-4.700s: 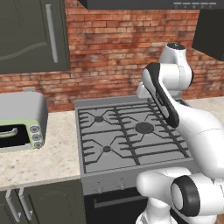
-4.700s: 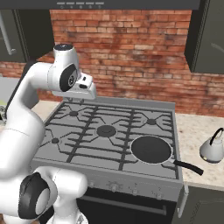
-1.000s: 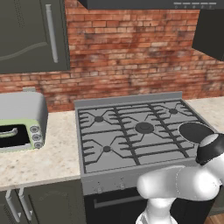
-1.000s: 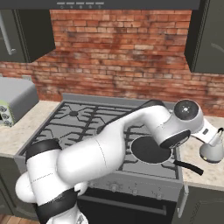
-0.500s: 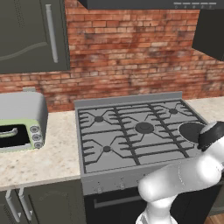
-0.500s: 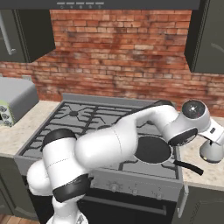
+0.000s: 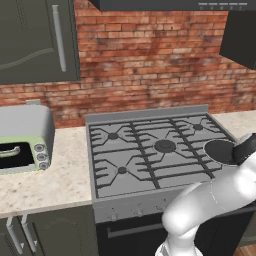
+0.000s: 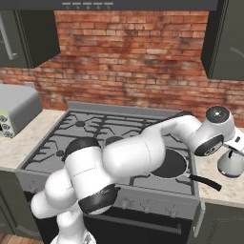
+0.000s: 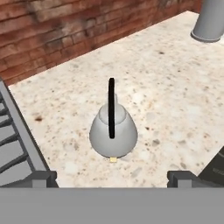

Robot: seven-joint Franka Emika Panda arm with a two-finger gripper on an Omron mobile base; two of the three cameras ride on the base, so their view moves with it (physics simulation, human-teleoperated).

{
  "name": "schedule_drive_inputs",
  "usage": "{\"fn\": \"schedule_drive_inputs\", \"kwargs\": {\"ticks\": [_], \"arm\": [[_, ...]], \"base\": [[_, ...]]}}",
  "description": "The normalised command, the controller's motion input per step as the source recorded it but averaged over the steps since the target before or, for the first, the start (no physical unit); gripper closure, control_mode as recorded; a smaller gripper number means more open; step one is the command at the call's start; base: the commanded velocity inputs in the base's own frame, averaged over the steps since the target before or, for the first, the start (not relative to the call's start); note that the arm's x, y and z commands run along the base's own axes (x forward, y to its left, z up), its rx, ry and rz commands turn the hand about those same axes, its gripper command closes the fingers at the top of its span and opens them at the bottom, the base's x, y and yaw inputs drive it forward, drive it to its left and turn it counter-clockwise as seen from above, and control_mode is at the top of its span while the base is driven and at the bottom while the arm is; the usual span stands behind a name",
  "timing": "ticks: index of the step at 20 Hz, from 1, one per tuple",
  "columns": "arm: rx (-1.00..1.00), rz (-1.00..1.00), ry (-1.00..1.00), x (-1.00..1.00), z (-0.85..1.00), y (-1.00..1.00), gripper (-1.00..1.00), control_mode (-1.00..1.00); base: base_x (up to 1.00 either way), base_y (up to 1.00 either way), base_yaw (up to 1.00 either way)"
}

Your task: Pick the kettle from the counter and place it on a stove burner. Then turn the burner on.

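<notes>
A small silver-grey kettle (image 9: 113, 133) sits at the centre of the hand view on the beige speckled counter (image 9: 175, 87), its thin black handle (image 9: 111, 107) edge-on to the camera. The pincer (image 9: 113, 177) hovers above it, spread wide and holding nothing. This looks like the approach to the pick; next it should descend and close on the handle.

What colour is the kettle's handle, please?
Black; the kettle handle shows best in the hand view.
</notes>
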Motion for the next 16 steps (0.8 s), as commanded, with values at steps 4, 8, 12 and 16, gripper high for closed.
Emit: {"fn": "schedule_drive_inputs", "kwargs": {"ticks": [4,8,12,16], "arm": [[0.00,0.00,0.07,0.19,-0.37,-0.12,-1.00,-1.00],[0.00,0.00,0.01,0.18,-0.22,-0.15,-1.00,-1.00],[-0.01,0.00,0.00,0.11,-0.17,-0.16,-1.00,-1.00],[0.00,0.00,0.03,0.00,-0.08,-0.04,-1.00,-1.00]], "base": [[0.00,0.00,0.00],[0.00,0.00,0.00],[0.00,0.00,0.00],[0.00,0.00,0.00]]}}
